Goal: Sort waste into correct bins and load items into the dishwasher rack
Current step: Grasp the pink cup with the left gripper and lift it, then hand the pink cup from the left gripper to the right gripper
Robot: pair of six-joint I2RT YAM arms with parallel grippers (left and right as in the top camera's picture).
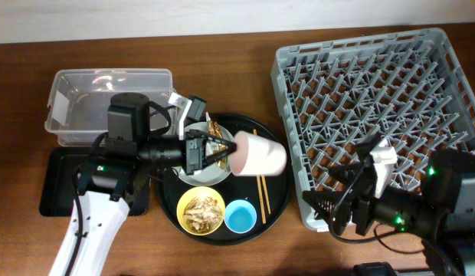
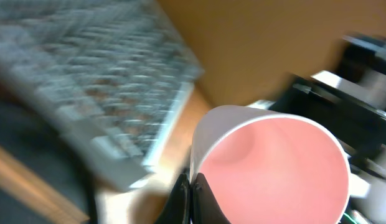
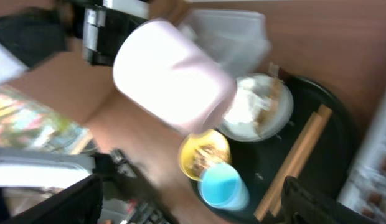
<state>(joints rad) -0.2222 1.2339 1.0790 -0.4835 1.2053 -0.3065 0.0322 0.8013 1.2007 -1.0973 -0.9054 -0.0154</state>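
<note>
My left gripper [image 1: 222, 157] is shut on the rim of the pink cup [image 1: 260, 156], holding it on its side above the round black tray. The cup fills the lower right of the left wrist view [image 2: 274, 168], the fingers [image 2: 194, 199] pinching its rim, and it shows in the right wrist view [image 3: 171, 74]. Below it sit the grey plate [image 1: 193, 175] with white tissue [image 3: 246, 109] and scraps, the yellow bowl [image 1: 201, 210] of brown scraps, the light blue cup [image 1: 241, 216] and the chopsticks [image 1: 262, 198]. My right gripper [image 1: 337, 211] is open at the front left edge of the dishwasher rack [image 1: 383, 115].
The clear tub [image 1: 107, 103] stands at the back left. The shallow black tray [image 1: 57, 180] lies in front of it, partly under my left arm. The round black tray [image 1: 277, 184] holds the dishes between the bins and the rack.
</note>
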